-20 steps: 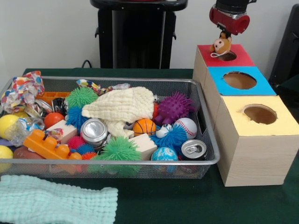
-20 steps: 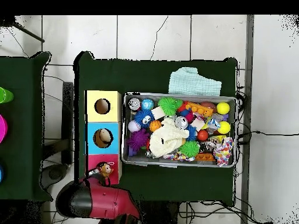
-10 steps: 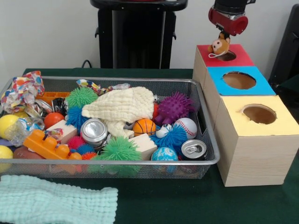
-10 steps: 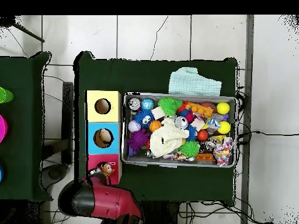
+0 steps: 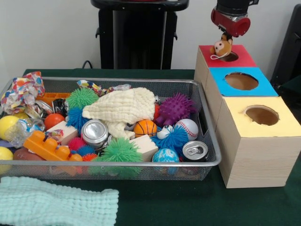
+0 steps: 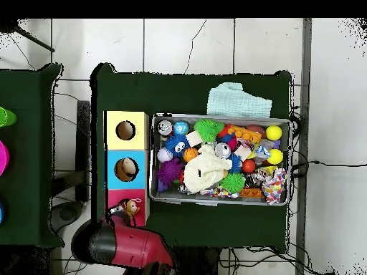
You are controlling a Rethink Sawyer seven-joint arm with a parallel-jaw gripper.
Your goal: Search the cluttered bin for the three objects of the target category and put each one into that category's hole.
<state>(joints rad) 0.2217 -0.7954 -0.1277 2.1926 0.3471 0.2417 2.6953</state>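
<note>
A small brown plush monkey (image 5: 222, 47) hangs over the round hole of the red-topped box (image 5: 242, 60), held by its body. My gripper (image 5: 227, 36) is shut on it, under the red wrist at the top right. In the overhead view the monkey (image 6: 130, 208) sits above the red box (image 6: 115, 197), with the red arm just below it. The wire mesh bin (image 5: 207, 123) holds spiky balls, sport balls, cans, wood blocks and a cream cloth (image 5: 123, 107).
A blue-topped box (image 5: 263, 88) and a yellow-topped box (image 5: 282, 123) stand in a row with the red one, right of the bin. Something tan (image 6: 126, 169) shows inside the blue box's hole. A mint cloth (image 5: 56, 203) lies in front of the bin.
The gripper and the monkey have shifted only slightly over the red box's hole. Nothing in the bin has moved.
</note>
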